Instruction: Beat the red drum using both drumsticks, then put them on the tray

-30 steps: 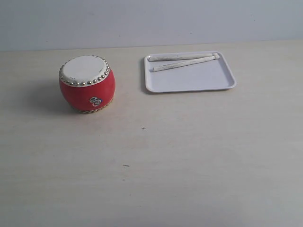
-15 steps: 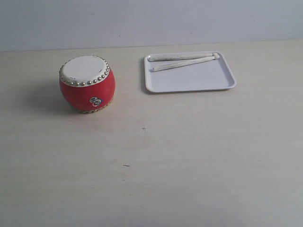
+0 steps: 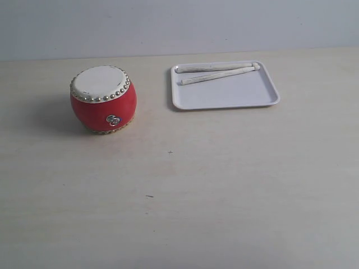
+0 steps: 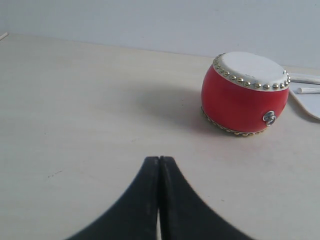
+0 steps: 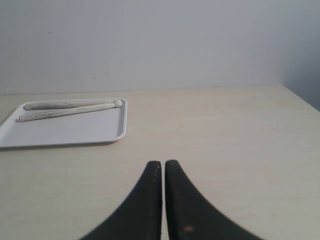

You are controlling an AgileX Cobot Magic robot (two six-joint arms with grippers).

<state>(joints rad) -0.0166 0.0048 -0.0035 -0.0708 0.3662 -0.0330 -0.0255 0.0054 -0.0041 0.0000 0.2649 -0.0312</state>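
Observation:
The red drum (image 3: 103, 100) with its cream skin and gold studs stands upright on the left of the table; the left wrist view shows it too (image 4: 245, 93). Both pale drumsticks (image 3: 217, 72) lie side by side along the far part of the white tray (image 3: 224, 95), also seen in the right wrist view as drumsticks (image 5: 70, 108) on the tray (image 5: 65, 131). My left gripper (image 4: 159, 159) is shut and empty, well short of the drum. My right gripper (image 5: 163, 163) is shut with nothing in it, away from the tray. Neither arm shows in the exterior view.
The pale wooden tabletop (image 3: 185, 185) spreads wide in front of drum and tray, with a plain wall (image 3: 179, 25) behind. A corner of the tray (image 4: 307, 97) peeks in beside the drum in the left wrist view.

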